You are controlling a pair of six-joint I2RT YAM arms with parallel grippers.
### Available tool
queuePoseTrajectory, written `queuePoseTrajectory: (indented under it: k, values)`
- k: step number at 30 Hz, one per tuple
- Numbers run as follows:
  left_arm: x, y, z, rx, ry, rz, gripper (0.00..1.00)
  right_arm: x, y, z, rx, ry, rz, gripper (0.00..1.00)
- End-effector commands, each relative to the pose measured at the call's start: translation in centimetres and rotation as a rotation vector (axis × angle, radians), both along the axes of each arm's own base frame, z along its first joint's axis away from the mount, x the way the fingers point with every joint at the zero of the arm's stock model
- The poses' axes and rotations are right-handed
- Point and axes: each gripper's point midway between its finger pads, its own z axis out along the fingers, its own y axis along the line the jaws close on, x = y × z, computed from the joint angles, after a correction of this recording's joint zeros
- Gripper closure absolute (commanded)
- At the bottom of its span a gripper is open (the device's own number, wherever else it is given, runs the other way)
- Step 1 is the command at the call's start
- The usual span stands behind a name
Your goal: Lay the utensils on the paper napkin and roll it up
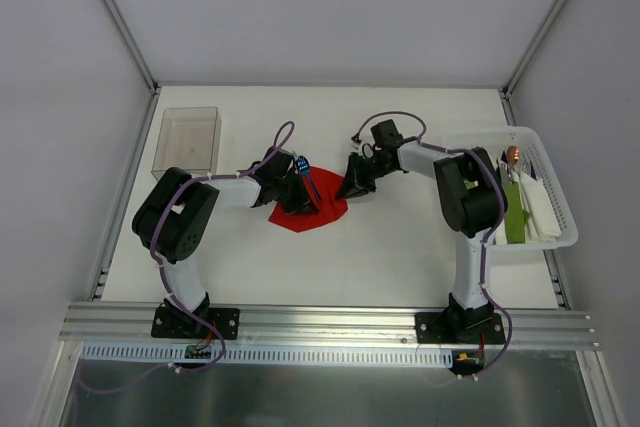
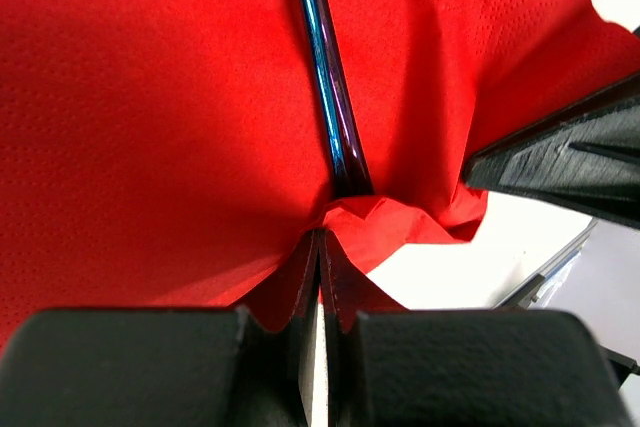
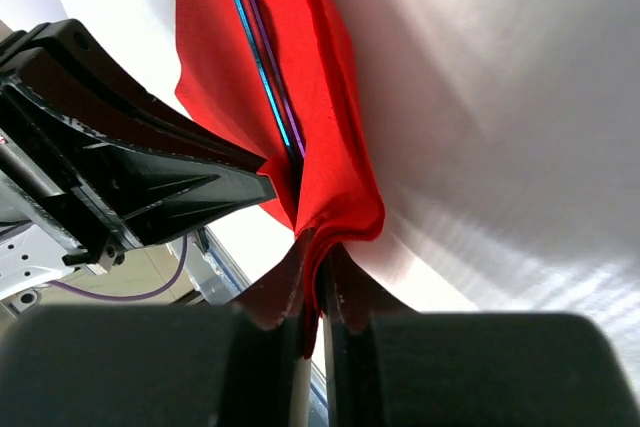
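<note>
Napkin [image 2: 150, 127] pinched by left end effector [image 2: 320, 242] and right end effector [image 3: 318, 255]; utensils [image 3: 265, 77] inside.

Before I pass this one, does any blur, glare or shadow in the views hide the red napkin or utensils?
Top external: even light, sharp, but the red napkin is small and partly covered. Left wrist: napkin weave sharp, a glare streak runs along the utensil handle, the left tool is soft. Right wrist: utensils crisp, right tool blurred, sheen on the table.
</note>
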Motion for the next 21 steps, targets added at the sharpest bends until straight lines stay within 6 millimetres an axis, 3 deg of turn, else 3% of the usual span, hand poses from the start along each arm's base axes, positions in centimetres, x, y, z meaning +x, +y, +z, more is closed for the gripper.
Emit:
queuePoseTrajectory:
  k: [1,8,17,21]
  values:
    - [-1.0,1.9,-2.9,0.096,0.062,0.018,1.0,0.3,1.1,3.4,0.009,-0.055,0.006,0.93]
    - [-1.1,2.0,-3.1,0.099,0.068,0.018,1.0,-0.6,1.7,4.2,-0.053,-0.048,0.023,1.0]
    - [-1.3,2.1,-3.2,0.102,0.072,0.02,1.0,0.4,-1.2,3.5,-0.118,-0.064,-0.006,0.87]
    - [-1.4,2.1,-3.3,0.104,0.077,0.021,1.0,0.8,-1.5,3.7,-0.1,-0.059,-0.007,0.83]
